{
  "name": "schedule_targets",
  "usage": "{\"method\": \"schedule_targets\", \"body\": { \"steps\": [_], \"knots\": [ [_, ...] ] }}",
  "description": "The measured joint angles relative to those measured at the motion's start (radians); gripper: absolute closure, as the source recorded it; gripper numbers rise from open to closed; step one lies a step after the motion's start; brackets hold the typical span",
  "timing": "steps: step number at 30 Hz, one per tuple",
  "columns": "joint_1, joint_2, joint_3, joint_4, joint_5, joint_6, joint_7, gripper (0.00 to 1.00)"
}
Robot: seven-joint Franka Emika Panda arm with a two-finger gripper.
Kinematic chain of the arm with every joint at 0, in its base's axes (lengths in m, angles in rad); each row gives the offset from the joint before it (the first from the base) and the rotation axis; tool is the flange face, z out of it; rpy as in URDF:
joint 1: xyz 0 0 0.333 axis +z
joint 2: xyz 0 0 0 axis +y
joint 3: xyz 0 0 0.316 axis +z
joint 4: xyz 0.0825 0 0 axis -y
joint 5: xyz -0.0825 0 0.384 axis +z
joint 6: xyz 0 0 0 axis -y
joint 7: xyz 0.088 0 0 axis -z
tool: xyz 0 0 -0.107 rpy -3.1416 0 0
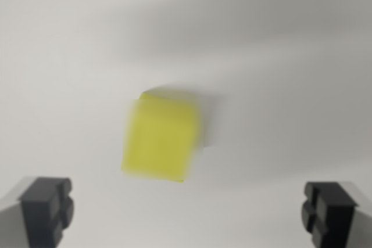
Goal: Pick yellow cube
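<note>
Wrist view, the only one: a small yellow cube [161,139], matte and blurred, sits on a plain white tabletop [70,56], a soft shadow at its upper right edge. Nothing touches it. The black two-finger gripper [187,212] shows only its two dark fingertip pads [47,208] at the lower corners, spread wide with nothing between them, presumably opened this far so the cube can pass between them. The cube lies ahead of the fingertips, above them in the picture, somewhat toward the wrist view's left of centre, apart from both pads.
</note>
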Motion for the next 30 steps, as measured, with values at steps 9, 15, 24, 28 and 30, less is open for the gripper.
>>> {"method": "schedule_targets", "body": {
  "steps": [9,15,24,28,30],
  "knots": [
    [0.014,0.024,0.0,-0.043,0.008,0.074,0.057,0.0],
    [0.024,0.043,0.0,-0.068,0.015,0.124,0.094,0.0],
    [0.04,0.075,0.0,-0.103,0.025,0.199,0.15,0.0],
    [0.047,0.092,0.0,-0.116,0.03,0.233,0.174,0.0],
    [0.051,0.101,0.0,-0.123,0.033,0.249,0.186,0.0]
  ]
}}
